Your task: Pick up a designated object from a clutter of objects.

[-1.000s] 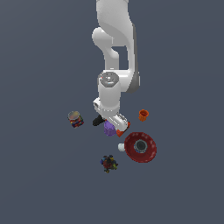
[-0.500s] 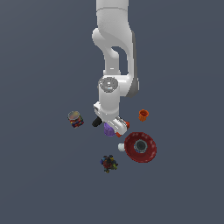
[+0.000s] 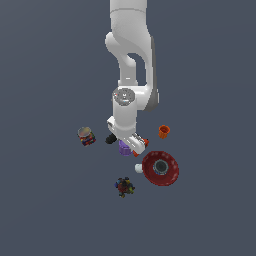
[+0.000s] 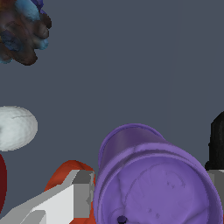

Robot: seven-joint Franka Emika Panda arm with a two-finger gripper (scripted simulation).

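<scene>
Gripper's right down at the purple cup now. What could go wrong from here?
1. The purple cup sits between the fingers, but the power drill lies tight beside it; closing may catch or shove the drill.
2. The cup looks tapered, so it could slip from the pads on lifting.
3. The small white object lies nearby and may get nudged.

The cup (image 3: pixel 124 147) sits at mid-frame of the exterior view, partly under the gripper (image 3: pixel 126 144), with the drill (image 3: pixel 111 138) touching or just beside it on its left and the can (image 3: pixel 86 135) farther left, well apart. To the right and slightly higher stands the small cup (image 3: pixel 164 131); lower right lies the disc (image 3: pixel 160 168), with the white object (image 3: pixel 139 168) just beside its left edge. The lump (image 3: pixel 124 186) lies lowest, below the cup.
</scene>
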